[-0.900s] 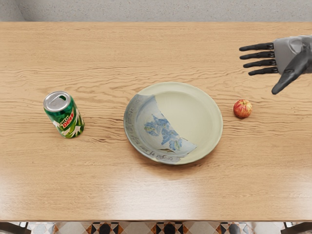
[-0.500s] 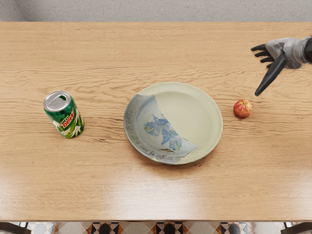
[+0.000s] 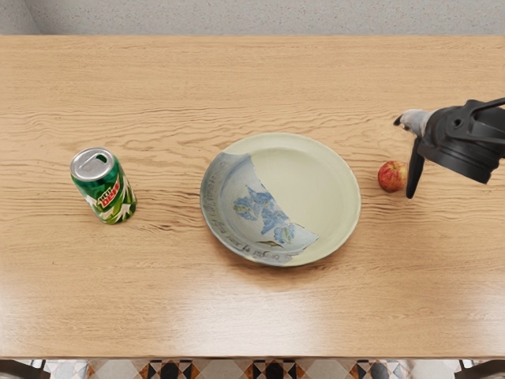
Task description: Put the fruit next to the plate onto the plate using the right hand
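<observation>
Apple (image 3: 392, 175) sits on the table (image 3: 237, 79), just beside the plate (image 3: 316, 180) on the side facing the table's right edge, roughly midway between far and near edges. It's close to the rim but not on it, so it's not placed yet.

Step looks like pre-grasp. Right hand (image 3: 454, 142) comes in from the right edge and hangs just beside the apple, on the side away from the plate.

Fingers (image 3: 413, 178): only one dark digit shows clearly. It's straight and points toward the near edge, right next to the apple. Can't tell if it touches the skin; at most a graze. The other digits are hidden behind the wrist housing. Nothing is wrapped round the fruit, so I read the hand as unclenched and empty.

Next move, my read: get digits on both sides of the apple and close. It's small and round, so a one-sided nudge would roll it. Then lift over the rim and release toward the plate's centre.

Left arm isn't visible. Soda can (image 3: 103, 187) stands near the left edge, well clear.
</observation>
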`<control>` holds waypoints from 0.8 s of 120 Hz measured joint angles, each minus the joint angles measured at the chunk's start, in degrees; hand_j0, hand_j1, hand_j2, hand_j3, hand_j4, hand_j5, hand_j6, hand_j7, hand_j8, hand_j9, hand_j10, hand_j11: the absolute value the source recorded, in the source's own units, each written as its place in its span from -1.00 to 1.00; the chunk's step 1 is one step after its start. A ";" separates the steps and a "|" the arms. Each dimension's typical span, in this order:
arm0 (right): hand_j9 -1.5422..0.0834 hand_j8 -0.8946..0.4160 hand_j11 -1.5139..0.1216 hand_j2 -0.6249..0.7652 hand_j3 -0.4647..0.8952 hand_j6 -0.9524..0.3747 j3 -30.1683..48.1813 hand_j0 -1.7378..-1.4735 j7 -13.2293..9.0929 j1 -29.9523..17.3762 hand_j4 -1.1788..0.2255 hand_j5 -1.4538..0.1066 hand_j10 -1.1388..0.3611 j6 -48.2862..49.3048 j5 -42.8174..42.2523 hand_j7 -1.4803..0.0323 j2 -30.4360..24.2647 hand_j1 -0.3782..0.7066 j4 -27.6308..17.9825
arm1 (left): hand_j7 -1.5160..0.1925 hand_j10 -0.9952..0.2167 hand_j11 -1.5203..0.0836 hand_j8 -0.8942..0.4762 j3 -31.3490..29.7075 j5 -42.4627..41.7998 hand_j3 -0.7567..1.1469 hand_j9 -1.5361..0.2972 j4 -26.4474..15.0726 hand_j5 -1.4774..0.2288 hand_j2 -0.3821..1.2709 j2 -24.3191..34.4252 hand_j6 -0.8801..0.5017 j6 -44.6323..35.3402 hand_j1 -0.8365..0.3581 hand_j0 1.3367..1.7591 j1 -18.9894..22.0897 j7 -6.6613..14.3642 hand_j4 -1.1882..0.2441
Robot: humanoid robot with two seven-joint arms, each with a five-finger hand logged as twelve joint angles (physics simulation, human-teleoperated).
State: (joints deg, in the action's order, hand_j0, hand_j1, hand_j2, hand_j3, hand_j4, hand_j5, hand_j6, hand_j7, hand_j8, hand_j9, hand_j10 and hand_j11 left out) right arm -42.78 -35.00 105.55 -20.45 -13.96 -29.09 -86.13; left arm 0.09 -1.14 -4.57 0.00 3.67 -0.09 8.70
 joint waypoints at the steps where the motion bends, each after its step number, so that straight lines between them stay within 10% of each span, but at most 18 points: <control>1: 0.77 0.24 0.72 -0.12 -0.32 0.31 -0.07 -0.40 0.00 0.02 0.56 0.73 0.41 -0.34 0.01 0.82 -0.09 -0.77 0.06 | 0.76 0.62 0.88 0.29 0.00 0.00 -0.21 0.66 0.00 0.72 -0.53 0.00 0.26 0.00 0.96 0.52 0.00 0.00 0.64; 47: 0.68 0.16 0.64 -0.14 -0.32 0.23 9.12 -0.40 0.00 -14.93 0.48 0.64 0.34 -6.79 -1.99 0.72 1.02 -0.65 10.52 | 0.76 0.63 0.88 0.29 0.00 0.01 -0.21 0.66 0.00 0.72 -0.54 0.00 0.26 -0.01 0.97 0.52 0.00 0.00 0.64; 96: 0.56 0.04 0.52 -0.16 -0.32 0.11 9.17 -0.40 0.00 -18.07 0.38 0.51 0.24 -7.86 -2.76 0.60 5.13 -0.48 13.28 | 0.76 0.63 0.88 0.29 0.00 0.00 -0.21 0.66 0.00 0.72 -0.54 0.00 0.26 -0.01 0.97 0.52 0.00 0.00 0.64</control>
State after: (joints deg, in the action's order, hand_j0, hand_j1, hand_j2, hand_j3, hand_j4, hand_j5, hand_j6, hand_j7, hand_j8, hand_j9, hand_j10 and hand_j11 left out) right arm -33.61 -35.00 87.47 -28.31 -16.72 -23.96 -72.85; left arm 0.09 -1.14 -4.57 0.00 3.66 -0.09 8.70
